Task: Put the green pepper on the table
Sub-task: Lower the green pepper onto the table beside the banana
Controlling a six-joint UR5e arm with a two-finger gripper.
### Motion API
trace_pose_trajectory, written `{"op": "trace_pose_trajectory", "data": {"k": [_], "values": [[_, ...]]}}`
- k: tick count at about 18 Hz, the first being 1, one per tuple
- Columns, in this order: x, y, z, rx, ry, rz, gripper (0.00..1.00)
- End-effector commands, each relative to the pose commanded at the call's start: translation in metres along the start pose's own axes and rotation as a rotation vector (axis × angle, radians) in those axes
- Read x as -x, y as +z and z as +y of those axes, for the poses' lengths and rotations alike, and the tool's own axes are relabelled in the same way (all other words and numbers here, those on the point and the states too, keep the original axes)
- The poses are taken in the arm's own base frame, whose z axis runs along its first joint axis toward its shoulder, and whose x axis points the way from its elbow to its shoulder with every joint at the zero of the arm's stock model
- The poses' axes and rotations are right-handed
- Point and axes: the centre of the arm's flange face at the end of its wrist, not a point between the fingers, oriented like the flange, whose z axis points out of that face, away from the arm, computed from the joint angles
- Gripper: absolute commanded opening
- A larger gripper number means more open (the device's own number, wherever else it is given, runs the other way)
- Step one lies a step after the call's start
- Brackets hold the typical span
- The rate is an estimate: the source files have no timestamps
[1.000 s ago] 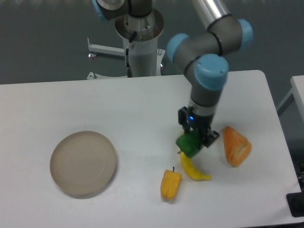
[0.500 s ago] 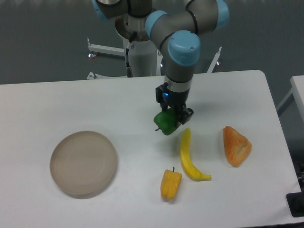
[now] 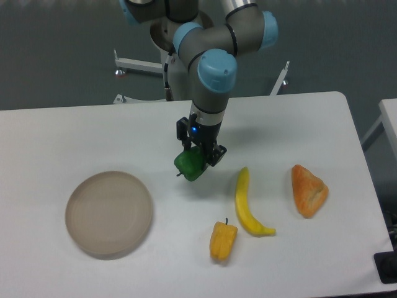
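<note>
From my feed, the white table (image 3: 74, 130) with rounded corners fills most of the view under soft, even light. Behind it I see a dark grey-blue floor (image 3: 56, 49). A white metal frame (image 3: 138, 64) stands on that floor past the far edge. At the right border, a second white surface (image 3: 389, 121) peeks in.

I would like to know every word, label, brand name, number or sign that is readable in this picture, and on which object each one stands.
No readable text: none on the green pepper, the gripper holding it, the arm, the table, the plate, the banana, the yellow pepper or the orange food item.
The gripper shows only a small blue light, not a sign.
</note>
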Motion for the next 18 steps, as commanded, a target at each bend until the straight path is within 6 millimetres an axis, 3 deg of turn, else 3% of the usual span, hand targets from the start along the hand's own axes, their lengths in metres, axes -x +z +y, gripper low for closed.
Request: {"op": "trace_pose_trajectory", "data": {"k": [5, 18], "values": [[0.009, 0.024, 0.003, 0.003, 0.062, 0.007, 0.30], [0.020, 0.041, 0.006, 0.012, 0.063, 0.029, 0.32]]}}
